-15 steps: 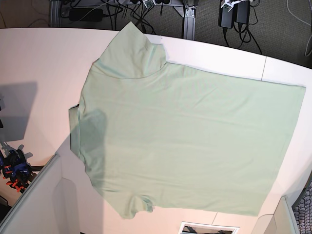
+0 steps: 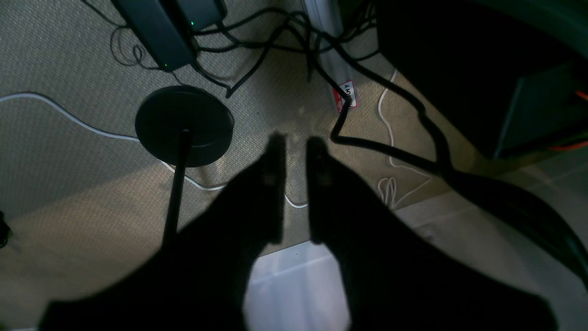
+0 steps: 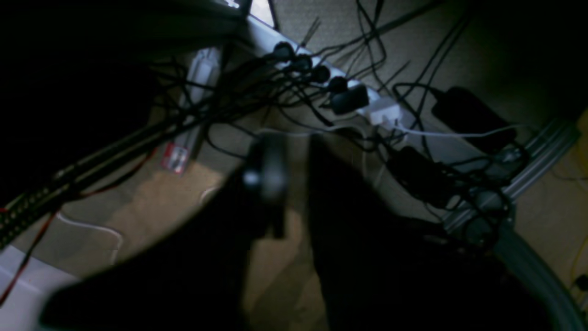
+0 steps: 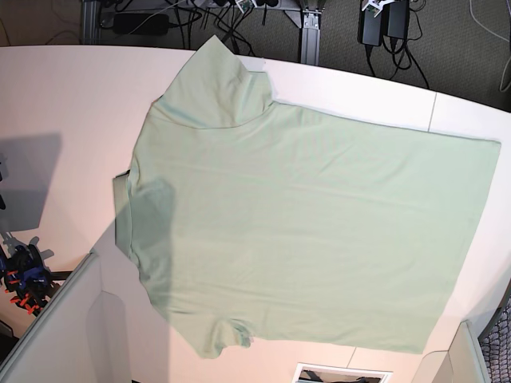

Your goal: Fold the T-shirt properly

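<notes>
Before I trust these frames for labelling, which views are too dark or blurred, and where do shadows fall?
Base view: sharp, evenly lit; a grey shadow crosses the pale mint-green fabric T-shirt near its collar. Left wrist view: the left end effector is a blurred black silhouette. Right wrist view: dim, soft, the right end effector barely readable.

Base cam: overhead, looks straight down on the bench (image 4: 56, 96), far edge and floor cables (image 4: 231, 24) at top. Left wrist cam: past its gripper (image 2: 296, 147) at carpet (image 2: 55, 151), close. Right wrist cam: past its gripper (image 3: 294, 151) at a power strip (image 3: 321, 76). Shared: only floor and cabling.
</notes>
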You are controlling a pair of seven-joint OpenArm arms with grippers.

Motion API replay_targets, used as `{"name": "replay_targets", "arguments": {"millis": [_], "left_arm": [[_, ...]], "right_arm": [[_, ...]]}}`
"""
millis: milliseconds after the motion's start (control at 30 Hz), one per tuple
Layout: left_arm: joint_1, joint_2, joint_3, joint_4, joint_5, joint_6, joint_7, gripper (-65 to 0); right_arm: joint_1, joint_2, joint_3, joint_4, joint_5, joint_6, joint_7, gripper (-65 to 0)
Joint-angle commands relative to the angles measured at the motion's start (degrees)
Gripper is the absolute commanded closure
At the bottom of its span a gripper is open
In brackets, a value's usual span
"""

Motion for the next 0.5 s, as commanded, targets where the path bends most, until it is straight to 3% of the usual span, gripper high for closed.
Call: {"name": "replay_targets", "arguments": {"millis": [0, 100, 233, 267, 333, 367, 467], "left_arm": [[0.2, 0.0, 0.1, 0.1, 0.1, -1.0, -0.2, -7.4], [0.2, 0.0, 0.1, 0.1, 0.1, -1.0, -0.2, -8.7], [0.2, 0.0, 0.1, 0.2, 0.1, -1.0, -0.2, -23.2], [0.2, 0.0, 0.1, 0.2, 0.1, -1.0, -0.2, -24.2], [0.2, 0.0, 0.1, 0.1, 0.1, -1.0, -0.4, -23.4], [0.2, 0.0, 0.1, 0.1, 0.1, -1.0, -0.4, -19.8], [0.2, 0.0, 0.1, 0.1, 0.1, -1.0, -0.4, -5.7]], "right_arm": [[-0.2, 0.3, 0.1, 0.3, -0.2, -0.3, 0.7, -3.2], [-0.2, 0.3, 0.1, 0.3, -0.2, -0.3, 0.7, -9.2], [-0.2, 0.3, 0.1, 0.3, -0.2, -0.3, 0.7, -35.1], [-0.2, 0.3, 0.1, 0.3, -0.2, -0.3, 0.7, -37.8], [-0.2, 0.3, 0.1, 0.3, -0.5, -0.3, 0.7, -36.6], [-0.2, 0.3, 0.1, 0.3, -1.2, -0.3, 0.7, -32.8], [-0.2, 0.3, 0.1, 0.3, -3.2, -0.3, 0.7, -10.8]]}}
